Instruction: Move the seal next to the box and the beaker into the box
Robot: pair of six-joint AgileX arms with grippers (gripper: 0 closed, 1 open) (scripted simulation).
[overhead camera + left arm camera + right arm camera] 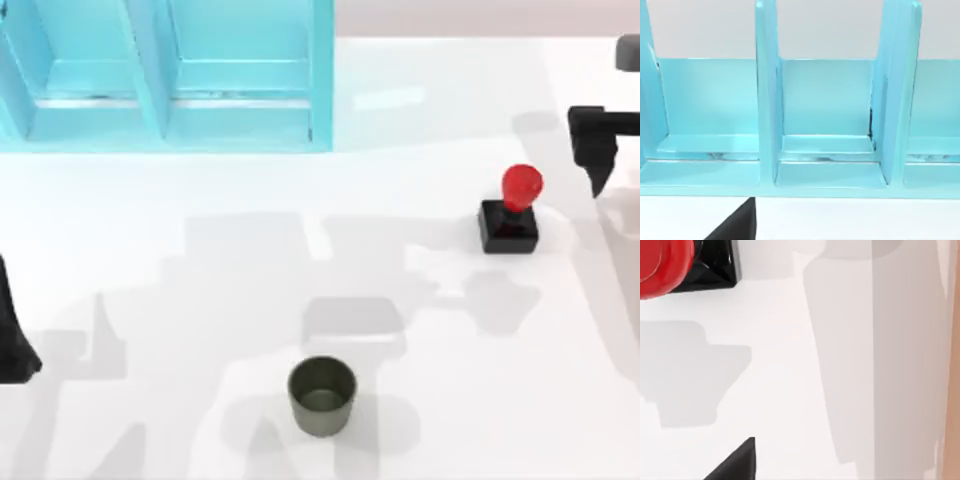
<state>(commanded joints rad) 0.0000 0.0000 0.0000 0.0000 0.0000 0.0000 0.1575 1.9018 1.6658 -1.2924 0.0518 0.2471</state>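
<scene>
Both arms [600, 135] look plain matte black (seemingly unmarked).

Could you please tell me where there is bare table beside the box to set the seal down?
Bare table runs along the front of the box, and to its right, above the seal. The middle, between seal and beaker, is also open. Tightest is the right edge, where the right gripper hangs near the seal.

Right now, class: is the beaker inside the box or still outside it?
Outside: the beaker stands upright on the table, far from the blue box.
</scene>
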